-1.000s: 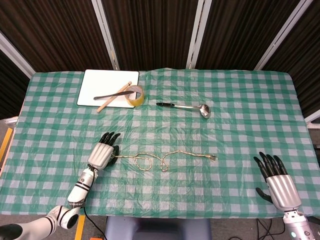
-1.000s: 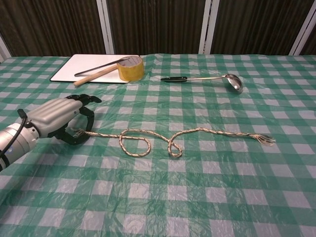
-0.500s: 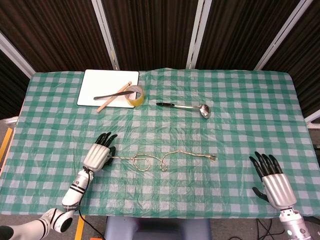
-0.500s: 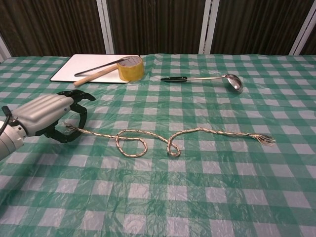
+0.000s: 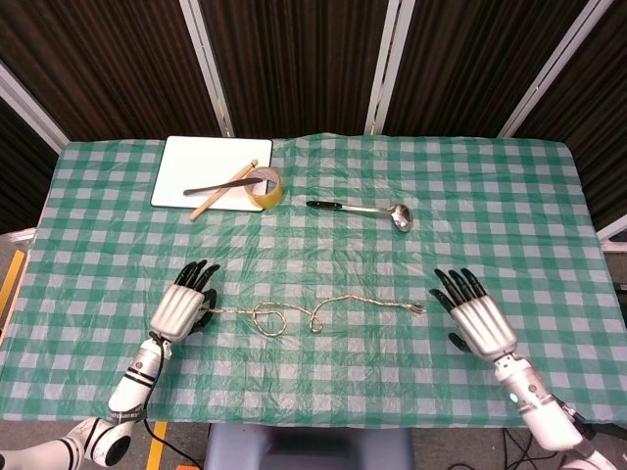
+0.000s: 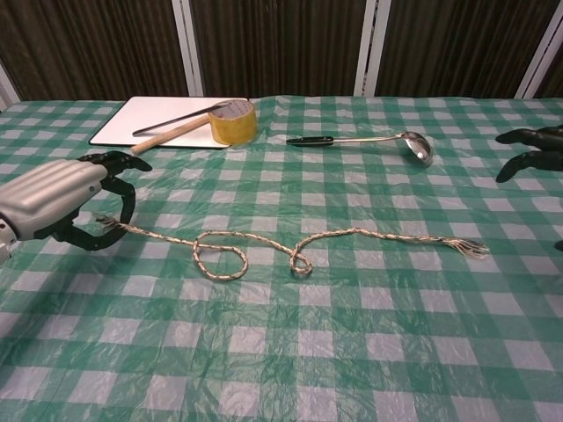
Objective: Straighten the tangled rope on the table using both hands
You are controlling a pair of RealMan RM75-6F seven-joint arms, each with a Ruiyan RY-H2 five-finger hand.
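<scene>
Since the earlier frame, the left hand (image 5: 179,308) had drawn leftward with its fingers (image 6: 117,187) pinching the frayed end of the rope (image 5: 315,315), while the right hand (image 5: 477,318) had come in toward the other end, fingers spread and holding nothing. From that grip the thin speckled rope ran rightward across the checked table (image 5: 411,176), curling into two small loops near the middle before ending in a frayed tip, just apart from the right hand.
</scene>
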